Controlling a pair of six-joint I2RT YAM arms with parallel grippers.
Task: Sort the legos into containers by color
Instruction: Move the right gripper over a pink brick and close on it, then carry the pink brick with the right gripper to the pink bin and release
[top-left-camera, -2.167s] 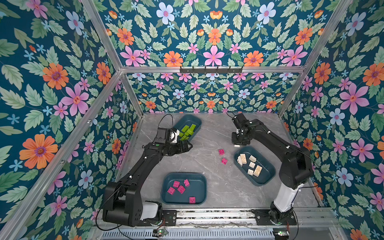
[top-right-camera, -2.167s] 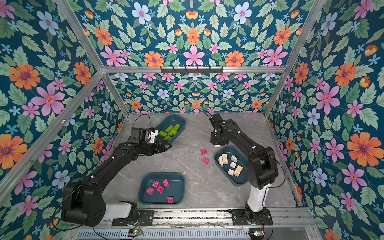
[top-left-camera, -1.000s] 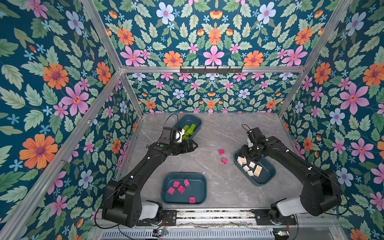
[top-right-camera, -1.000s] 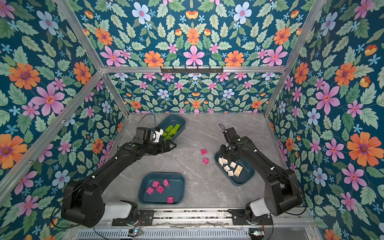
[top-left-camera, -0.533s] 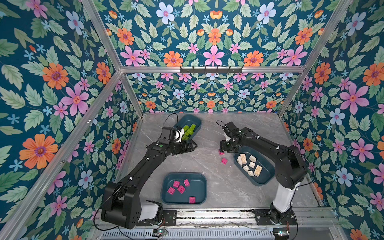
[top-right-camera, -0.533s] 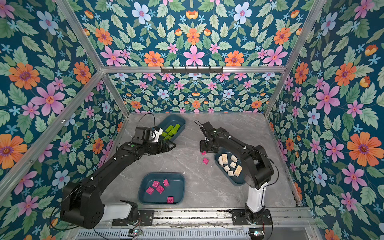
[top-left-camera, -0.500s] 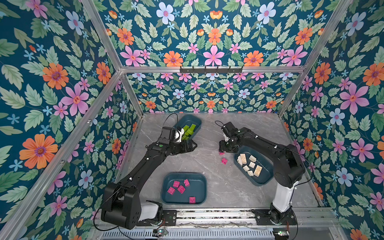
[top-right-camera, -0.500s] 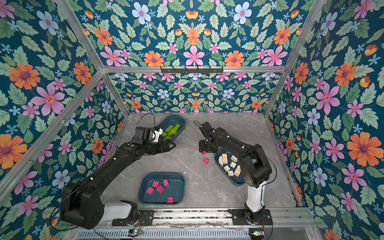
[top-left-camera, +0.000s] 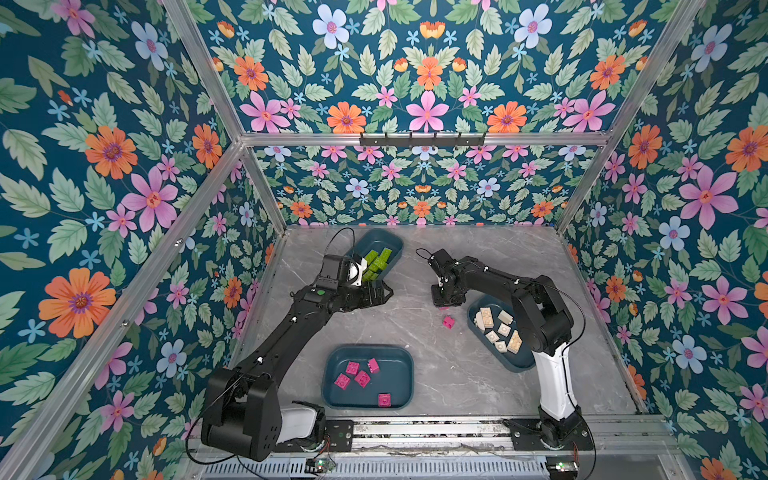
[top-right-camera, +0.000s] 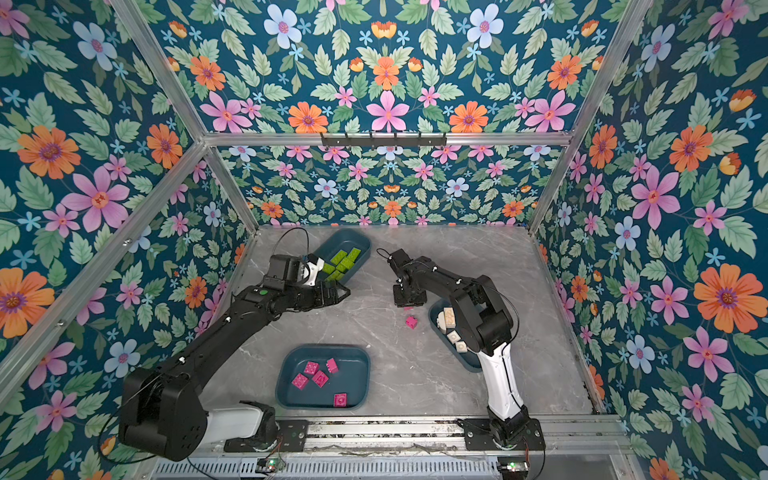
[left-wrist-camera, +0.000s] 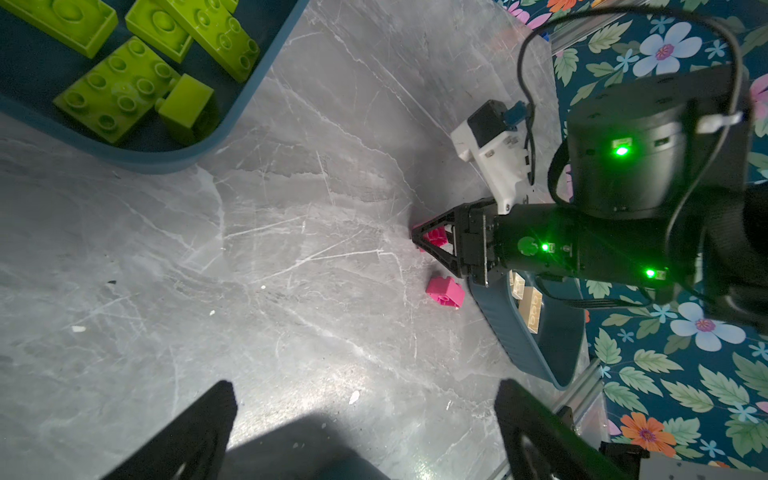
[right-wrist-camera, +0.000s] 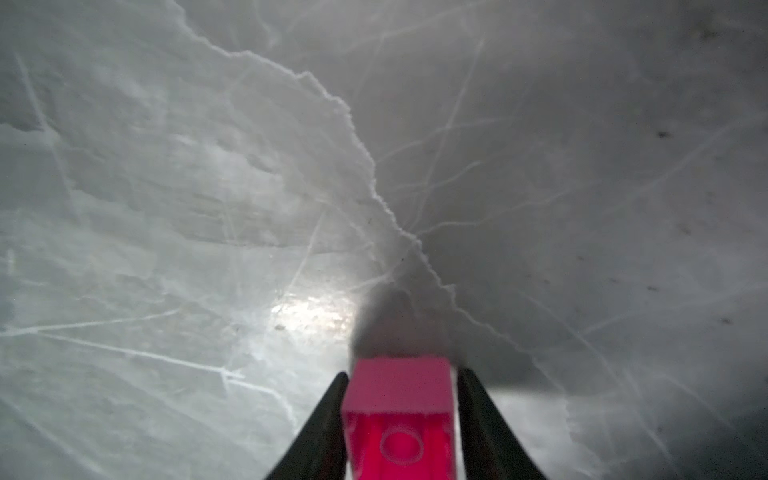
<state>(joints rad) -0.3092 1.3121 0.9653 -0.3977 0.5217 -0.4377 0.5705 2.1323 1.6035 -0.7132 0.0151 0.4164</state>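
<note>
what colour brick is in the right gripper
Magenta pink brick, clearest in the right wrist view.

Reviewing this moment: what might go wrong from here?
The right jaws pinch the pink brick down on the table; if the pinch is shallow, it may slip on lifting. The other loose pink brick lies close by, next to the cream bin, and could get knocked as the arm moves off.
</note>
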